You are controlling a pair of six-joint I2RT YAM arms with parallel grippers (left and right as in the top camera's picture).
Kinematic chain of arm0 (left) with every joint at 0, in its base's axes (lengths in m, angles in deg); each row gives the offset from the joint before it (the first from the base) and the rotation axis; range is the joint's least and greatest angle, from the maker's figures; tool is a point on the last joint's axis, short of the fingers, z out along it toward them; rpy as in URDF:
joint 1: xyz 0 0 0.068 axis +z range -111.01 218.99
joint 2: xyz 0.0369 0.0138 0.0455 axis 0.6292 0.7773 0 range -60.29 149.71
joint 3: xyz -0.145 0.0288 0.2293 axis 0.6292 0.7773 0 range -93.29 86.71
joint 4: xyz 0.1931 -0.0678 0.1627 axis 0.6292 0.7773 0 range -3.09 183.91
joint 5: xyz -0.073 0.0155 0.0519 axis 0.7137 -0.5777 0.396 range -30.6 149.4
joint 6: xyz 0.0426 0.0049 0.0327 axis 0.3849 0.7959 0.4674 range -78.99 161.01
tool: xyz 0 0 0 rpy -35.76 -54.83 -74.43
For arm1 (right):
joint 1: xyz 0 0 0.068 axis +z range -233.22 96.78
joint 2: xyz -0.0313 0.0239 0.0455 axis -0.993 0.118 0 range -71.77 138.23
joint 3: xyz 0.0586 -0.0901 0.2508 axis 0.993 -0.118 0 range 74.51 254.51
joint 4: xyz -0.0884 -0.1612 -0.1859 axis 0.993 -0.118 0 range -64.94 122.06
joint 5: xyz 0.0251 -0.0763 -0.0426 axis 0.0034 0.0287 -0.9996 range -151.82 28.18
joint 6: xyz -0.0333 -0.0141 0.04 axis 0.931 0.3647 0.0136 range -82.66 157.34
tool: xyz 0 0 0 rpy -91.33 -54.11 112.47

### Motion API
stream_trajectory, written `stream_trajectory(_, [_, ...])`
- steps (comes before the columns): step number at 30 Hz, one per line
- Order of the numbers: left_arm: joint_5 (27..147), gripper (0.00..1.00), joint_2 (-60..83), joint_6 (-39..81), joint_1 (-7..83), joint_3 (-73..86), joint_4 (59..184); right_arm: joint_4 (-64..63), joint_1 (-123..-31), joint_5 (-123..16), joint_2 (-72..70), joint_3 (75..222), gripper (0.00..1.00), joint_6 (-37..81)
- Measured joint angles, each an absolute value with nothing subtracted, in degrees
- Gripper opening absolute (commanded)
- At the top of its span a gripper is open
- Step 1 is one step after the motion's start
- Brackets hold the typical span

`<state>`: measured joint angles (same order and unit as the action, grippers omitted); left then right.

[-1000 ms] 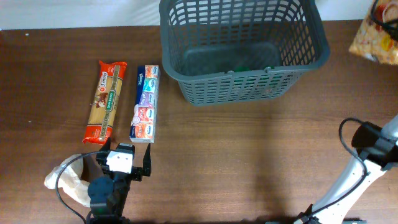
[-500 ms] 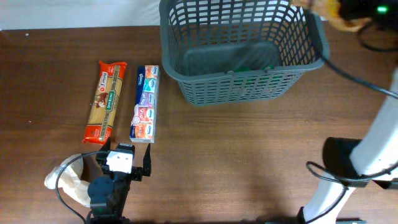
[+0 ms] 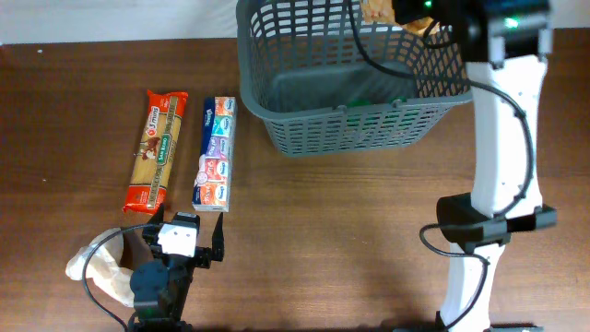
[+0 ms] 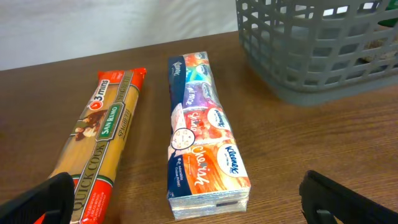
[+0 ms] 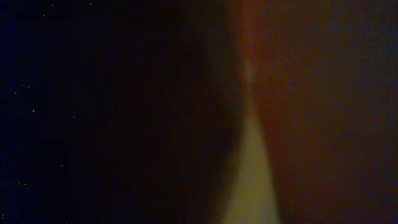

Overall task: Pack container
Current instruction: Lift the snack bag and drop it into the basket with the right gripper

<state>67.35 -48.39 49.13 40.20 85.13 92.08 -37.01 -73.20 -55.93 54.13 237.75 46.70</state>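
Overhead, the basket (image 3: 359, 129) stands at the table's (image 3: 350, 231) far edge, the right gripper (image 3: 398, 13) clamped on an orange packet (image 3: 374, 10) above it, the left gripper (image 3: 189, 221) spread wide near the tissues (image 3: 215, 154).

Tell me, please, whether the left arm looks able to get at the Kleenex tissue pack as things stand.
Probably yes. The left gripper is open and sits just short of the Kleenex tissue pack, with nothing between them. The spaghetti packet lies alongside, apart, so it should not interfere.
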Motion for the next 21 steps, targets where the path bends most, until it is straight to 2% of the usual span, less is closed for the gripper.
stream_trajectory(21, [67.3, 0.99, -48.4, 49.1, 40.2, 85.1, 92.1, -32.6, -73.8, -60.5, 54.9, 217.0, 0.04, 78.6])
